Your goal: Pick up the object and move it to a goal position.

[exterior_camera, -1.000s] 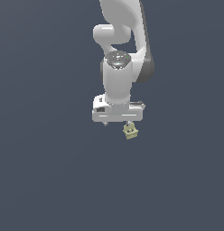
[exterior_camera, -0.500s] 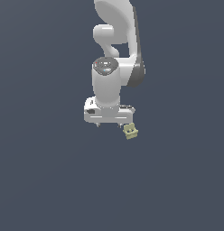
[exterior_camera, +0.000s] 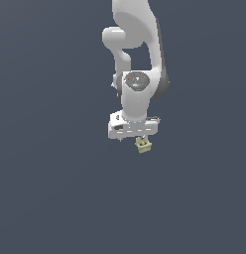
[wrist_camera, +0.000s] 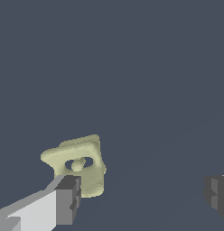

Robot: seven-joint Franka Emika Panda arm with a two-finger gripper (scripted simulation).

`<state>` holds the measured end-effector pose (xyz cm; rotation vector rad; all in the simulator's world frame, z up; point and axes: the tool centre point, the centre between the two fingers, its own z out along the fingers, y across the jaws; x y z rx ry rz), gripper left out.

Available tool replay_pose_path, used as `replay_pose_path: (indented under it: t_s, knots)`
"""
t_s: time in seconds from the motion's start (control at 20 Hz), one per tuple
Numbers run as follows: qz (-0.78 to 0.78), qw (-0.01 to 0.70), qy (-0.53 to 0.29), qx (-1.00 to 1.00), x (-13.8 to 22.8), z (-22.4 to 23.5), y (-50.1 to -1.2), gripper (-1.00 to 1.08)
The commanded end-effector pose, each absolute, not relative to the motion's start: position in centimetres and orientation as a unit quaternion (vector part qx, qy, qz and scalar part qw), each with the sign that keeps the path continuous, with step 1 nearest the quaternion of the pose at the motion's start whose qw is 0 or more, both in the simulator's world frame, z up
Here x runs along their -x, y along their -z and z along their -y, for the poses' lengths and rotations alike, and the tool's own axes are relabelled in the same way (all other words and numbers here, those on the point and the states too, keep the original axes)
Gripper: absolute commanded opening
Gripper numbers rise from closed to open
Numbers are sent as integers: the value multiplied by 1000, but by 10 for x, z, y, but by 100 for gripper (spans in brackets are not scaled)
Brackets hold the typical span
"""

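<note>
White Panda arm (exterior_camera: 137, 54) reaching down over the flat dark grey worktop (exterior_camera: 50, 188), wrist turned, gripper (exterior_camera: 136, 133) low. Wrist view: the fingers (wrist_camera: 68, 198) are spread wide, one pad right beside the object (wrist_camera: 80, 163), the other well apart from it. The pale yellow-olive object (exterior_camera: 143, 144) sits just under the gripper, towards the exterior view's right; whether it touches a finger, I cannot tell.

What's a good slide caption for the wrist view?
Open gripper beside the pale yellow-olive object, one finger near it, not yet grasped.
</note>
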<state>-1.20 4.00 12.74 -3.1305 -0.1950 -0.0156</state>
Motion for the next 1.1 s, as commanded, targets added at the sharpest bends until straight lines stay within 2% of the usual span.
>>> replay_pose_path:
  t_s: [0.0, 0.35, 0.7, 1.05]
  knots:
    - [103, 1, 3, 995, 21, -65, -113, 100]
    - [168, 0, 0, 986, 39, -102, -92, 100]
    - [168, 0, 0, 986, 39, -102, -86, 100]
    - [170, 0, 0, 985, 41, -103, -54, 100]
